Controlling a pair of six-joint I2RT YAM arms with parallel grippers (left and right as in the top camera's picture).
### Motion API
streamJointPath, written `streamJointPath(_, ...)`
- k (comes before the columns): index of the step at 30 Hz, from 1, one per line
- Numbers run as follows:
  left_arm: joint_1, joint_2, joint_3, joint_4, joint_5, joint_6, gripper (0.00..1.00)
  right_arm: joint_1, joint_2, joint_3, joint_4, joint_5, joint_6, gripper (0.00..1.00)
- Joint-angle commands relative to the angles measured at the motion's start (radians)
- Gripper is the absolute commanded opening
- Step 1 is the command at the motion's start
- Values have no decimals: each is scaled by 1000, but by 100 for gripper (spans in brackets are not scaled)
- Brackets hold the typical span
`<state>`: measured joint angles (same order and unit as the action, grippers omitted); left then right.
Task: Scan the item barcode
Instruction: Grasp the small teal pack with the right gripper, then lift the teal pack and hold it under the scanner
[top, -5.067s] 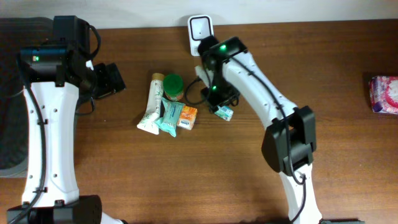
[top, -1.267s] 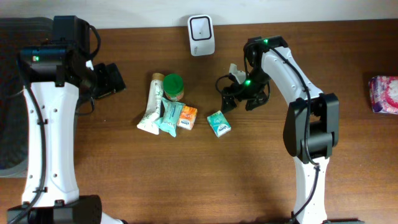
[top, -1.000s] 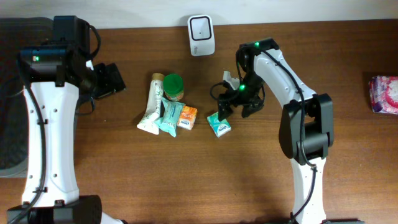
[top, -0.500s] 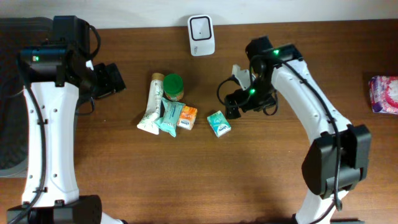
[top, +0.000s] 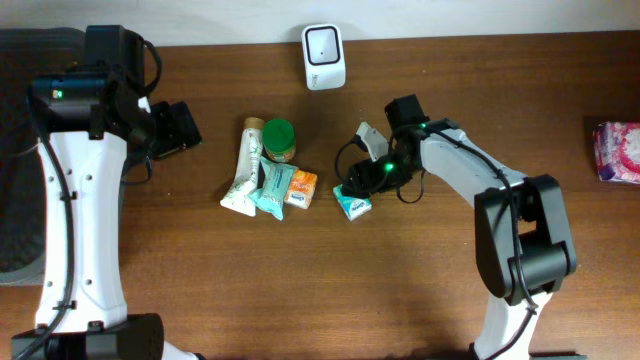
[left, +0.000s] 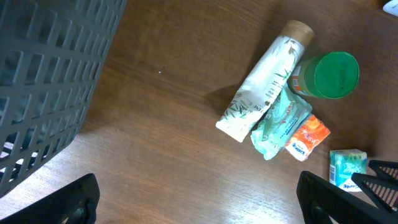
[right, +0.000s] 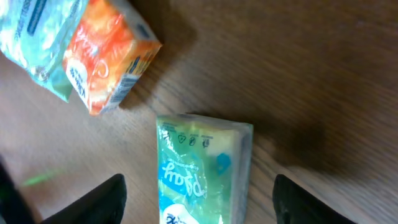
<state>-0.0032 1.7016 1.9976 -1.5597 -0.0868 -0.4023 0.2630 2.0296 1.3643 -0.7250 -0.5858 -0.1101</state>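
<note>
Right end effector (right: 200, 190), jaws apart, straddles the green tissue pack (right: 202, 165) without touching.

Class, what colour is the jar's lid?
The lid is green, clearest in the left wrist view.

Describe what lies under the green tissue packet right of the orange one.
The green tissue packet lies flat on the wooden table; only wood shows round it. Its underside is hidden.
</note>
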Motion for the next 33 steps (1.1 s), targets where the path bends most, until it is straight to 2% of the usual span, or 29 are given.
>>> streamJointPath(1, 2, -18, 0, -1, -8, -8, 99, 5, 20, -7, -11, -31, -1, 62)
streamJointPath(2, 2, -18, 0, -1, -8, -8, 99, 5, 24, -7, -12, -31, -1, 61)
streamJointPath(3, 2, -18, 0, -1, -8, -9, 99, 5, 34, -7, -11, -31, -1, 53)
streamJointPath(7, 2, -18, 0, -1, -8, -8, 99, 5, 55, -32, -7, -31, 0, 52)
streamJointPath(13, 2, -18, 0, -1, -8, -8, 99, 5, 55, -36, -11, -32, 1, 24)
streamJointPath(14, 2, -18, 0, -1, -8, -8, 99, 4, 55, -36, -9, -32, 23, 11)
streamJointPath(15, 2, -18, 0, -1, -8, -8, 99, 4, 55, -36, -8, -35, 42, 4)
streamJointPath(18, 2, -18, 0, -1, -8, -8, 99, 4, 54, -28, -19, -120, 45, 4)
streamJointPath(22, 2, -18, 0, -1, -8, -8, 99, -24, 52, 97, -162, -264, 48, 4)
streamJointPath(25, 2, -18, 0, -1, -8, -8, 99, -100, 52, 199, -275, -414, 47, 4)
streamJointPath(28, 2, -18, 0, -1, -8, -8, 99, -165, 53, 206, -274, -578, 26, 4)
streamJointPath(30, 2, -18, 0, -1, -8, -8, 99, -190, 52, 206, -282, -697, -46, 4)
streamJointPath(33, 2, -18, 0, -1, -8, -8, 99, -197, 53, 206, -283, -798, -59, 4)
